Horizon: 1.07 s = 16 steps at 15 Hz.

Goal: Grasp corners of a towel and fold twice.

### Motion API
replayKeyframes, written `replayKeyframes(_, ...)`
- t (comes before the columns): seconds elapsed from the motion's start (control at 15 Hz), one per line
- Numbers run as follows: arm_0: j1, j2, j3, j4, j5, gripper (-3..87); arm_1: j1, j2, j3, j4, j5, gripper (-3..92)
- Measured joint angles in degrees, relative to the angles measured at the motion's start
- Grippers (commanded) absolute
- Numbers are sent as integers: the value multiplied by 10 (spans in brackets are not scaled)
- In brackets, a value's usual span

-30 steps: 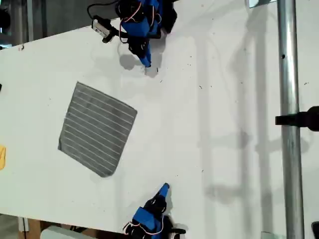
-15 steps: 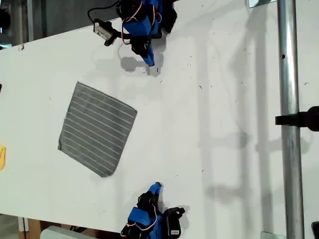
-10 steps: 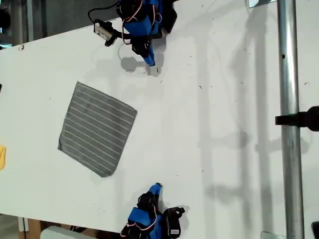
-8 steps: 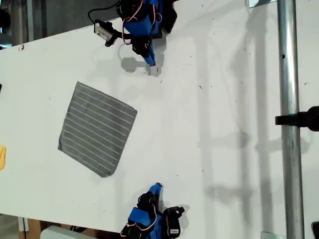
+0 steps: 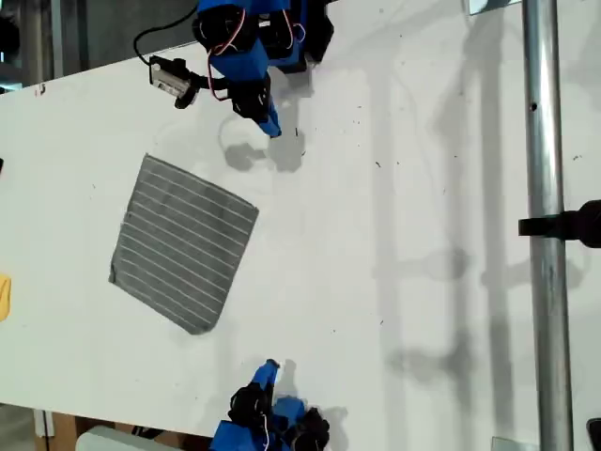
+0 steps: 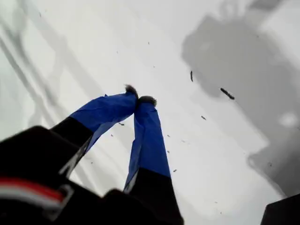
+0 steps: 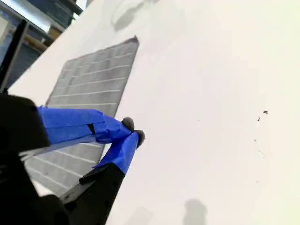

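Note:
The towel (image 5: pixel 183 242) lies flat on the white table, grey with thin white stripes, at the exterior view's left; its corners (image 5: pixel 258 209) all rest on the surface. My first gripper (image 5: pixel 272 130) hangs shut and empty over bare table beyond the towel's far corner (image 5: pixel 147 156), fingertips meeting (image 6: pixel 139 98). My second gripper (image 5: pixel 269 365) is shut and empty at the table's near edge, close to the towel's near corner (image 5: pixel 195 331). In the second wrist view the towel (image 7: pixel 89 82) spreads beyond the shut tips (image 7: pixel 132 130).
A metal pole (image 5: pixel 545 235) with a black clamp (image 5: pixel 563 225) runs down the exterior view's right. A small yellow object (image 5: pixel 4 296) sits at the exterior view's left edge. Dark specks dot the table (image 5: pixel 423 282).
The first arm has swung toward the exterior view's left, nearer the towel. The second arm has shifted left and drawn back toward the near edge. The towel has not moved.

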Motion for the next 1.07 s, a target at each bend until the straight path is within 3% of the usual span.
replayKeyframes(0.4, -187, -301, -323, 109, 204, -29, 52, -336, -329, 18, -127, -3)
replayKeyframes(0.67, -262, -488, -485, 112, 313, -29, 94, -483, -490, 45, -207, -2)
replayKeyframes(0.8, -316, -541, -514, 111, 359, -29, 119, -526, -525, 49, -243, 36)
replayKeyframes(1.07, -398, -620, -538, 105, 412, -28, 172, -589, -584, 69, -317, 229)
